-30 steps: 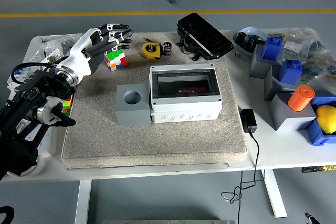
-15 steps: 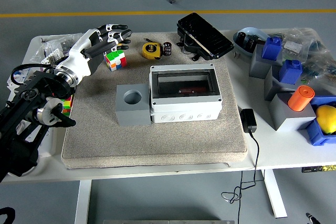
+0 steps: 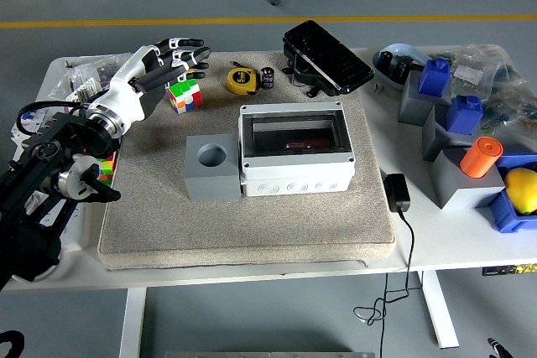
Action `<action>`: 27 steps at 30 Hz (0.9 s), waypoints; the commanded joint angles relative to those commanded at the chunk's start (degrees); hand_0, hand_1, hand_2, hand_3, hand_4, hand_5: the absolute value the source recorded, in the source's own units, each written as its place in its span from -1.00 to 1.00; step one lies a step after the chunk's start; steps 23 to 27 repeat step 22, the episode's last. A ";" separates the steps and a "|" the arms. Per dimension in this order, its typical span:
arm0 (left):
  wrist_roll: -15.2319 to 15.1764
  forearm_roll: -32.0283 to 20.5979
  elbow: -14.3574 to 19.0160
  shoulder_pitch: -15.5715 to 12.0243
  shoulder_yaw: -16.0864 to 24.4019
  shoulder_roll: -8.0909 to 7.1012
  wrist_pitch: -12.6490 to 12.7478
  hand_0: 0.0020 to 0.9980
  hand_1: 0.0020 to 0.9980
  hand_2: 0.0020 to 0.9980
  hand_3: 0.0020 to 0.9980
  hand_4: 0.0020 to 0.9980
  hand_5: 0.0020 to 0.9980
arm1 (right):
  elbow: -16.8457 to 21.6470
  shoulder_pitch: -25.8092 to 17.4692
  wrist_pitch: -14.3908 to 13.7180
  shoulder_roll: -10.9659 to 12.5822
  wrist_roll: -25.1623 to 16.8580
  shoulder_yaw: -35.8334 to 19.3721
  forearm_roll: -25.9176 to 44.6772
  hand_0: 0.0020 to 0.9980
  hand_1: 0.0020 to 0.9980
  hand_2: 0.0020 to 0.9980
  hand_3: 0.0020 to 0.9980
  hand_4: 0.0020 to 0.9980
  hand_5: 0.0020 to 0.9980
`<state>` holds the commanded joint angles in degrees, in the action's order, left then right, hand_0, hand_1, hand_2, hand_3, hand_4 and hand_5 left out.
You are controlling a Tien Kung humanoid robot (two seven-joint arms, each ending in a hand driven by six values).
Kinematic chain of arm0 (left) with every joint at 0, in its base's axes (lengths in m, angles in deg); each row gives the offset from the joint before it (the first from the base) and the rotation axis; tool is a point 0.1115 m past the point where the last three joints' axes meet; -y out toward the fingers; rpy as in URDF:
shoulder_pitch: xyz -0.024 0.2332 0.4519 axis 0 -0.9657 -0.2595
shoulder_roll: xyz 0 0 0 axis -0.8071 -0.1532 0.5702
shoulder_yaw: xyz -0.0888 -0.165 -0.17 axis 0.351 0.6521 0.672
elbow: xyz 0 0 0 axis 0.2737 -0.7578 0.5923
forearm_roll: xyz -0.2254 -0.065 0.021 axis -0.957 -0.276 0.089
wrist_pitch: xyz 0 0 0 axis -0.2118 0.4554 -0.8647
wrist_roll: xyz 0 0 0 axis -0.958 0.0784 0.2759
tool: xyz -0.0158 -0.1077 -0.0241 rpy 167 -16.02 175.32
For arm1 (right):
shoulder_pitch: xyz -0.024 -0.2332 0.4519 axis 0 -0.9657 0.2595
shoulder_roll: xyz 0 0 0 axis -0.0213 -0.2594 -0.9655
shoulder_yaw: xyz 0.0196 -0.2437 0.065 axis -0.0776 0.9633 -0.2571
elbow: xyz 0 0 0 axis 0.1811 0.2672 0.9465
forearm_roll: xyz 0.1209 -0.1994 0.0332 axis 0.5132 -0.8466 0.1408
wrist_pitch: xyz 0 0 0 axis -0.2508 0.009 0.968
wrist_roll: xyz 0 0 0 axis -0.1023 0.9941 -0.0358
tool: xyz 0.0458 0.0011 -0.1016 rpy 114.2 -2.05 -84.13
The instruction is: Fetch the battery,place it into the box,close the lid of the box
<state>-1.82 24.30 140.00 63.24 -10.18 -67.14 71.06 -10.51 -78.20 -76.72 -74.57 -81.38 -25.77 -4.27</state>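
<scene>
I see my left hand (image 3: 168, 60) raised over the table's (image 3: 436, 224) far left part, fingers (image 3: 189, 43) stretched out and slightly spread, holding nothing. It hovers just left of and above a colour cube (image 3: 185, 95), fingertips pointing right toward a yellow tape measure (image 3: 242, 80). The arm behind it runs down to the lower left corner. My right arm does not show.

The battery (image 3: 268, 77), a small dark cylinder standing upright, sits just right of the tape measure at the far edge of the grey mat (image 3: 252, 224), well apart from my hand. Behind it to the right lies a black case (image 3: 327, 57), tilted.

The box (image 3: 294, 149) stands in the middle of the mat, pale grey, with its clear lid (image 3: 294, 134) lying down over the top; through it I can make out something dark red inside, though I cannot tell what. Touching the box's left side is a grey block (image 3: 213, 167) with a round hole in its top.

Off the mat on the right a black adapter (image 3: 396, 191) lies with its cord trailing over the near edge. Further right there are grey blocks, blue pieces, an orange cylinder (image 3: 480, 157) and a yellow ball (image 3: 522, 189) in a blue tray. At the far left a heap of clear bags (image 3: 84, 81) sits beside my arm
</scene>
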 joint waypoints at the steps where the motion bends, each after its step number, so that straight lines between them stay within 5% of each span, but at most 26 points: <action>1: 0.02 0.02 0.00 0.01 -0.02 -0.01 0.00 0.22 0.26 0.19 0.21 0.94 -0.36 | 0.01 0.00 -0.01 0.00 -0.01 -0.04 0.00 0.32 0.28 0.29 0.07 0.77 -0.12; 27: 0.51 0.23 -0.09 -0.06 0.12 0.08 -0.11 0.21 0.26 0.19 0.21 0.93 -0.36 | 0.04 0.35 -0.03 0.03 -0.04 0.05 0.22 0.32 0.28 0.29 0.07 0.77 -0.12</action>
